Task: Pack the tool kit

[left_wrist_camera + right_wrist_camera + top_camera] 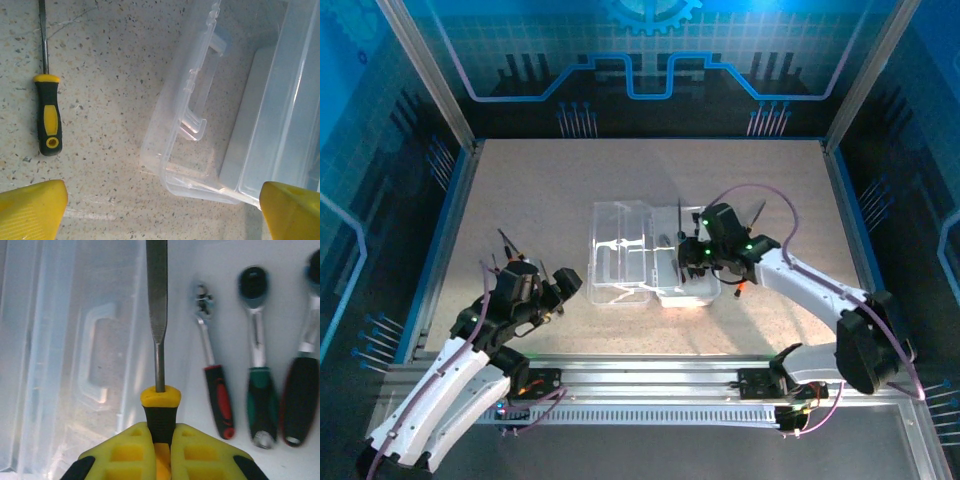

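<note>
The clear plastic case [620,258] lies open at the table's middle. My right gripper [161,440] is shut on the black-and-yellow handle of a tool [159,407] whose flat steel blade points out over the case. From above, the right gripper [695,255] hangs over the case's right half. In that half lie a red-and-black ratchet [218,395], a green-handled one [260,405] and a black-handled one [300,400]. My left gripper [160,220] is open above the table, off the case's corner [200,185]. A black-and-yellow screwdriver [48,117] lies on the table to its left.
The speckled table [520,190] is fenced by a metal frame [455,200] and blue walls. A rail [650,385] runs along the near edge between the arm bases. The left gripper [535,285] sits left of the case.
</note>
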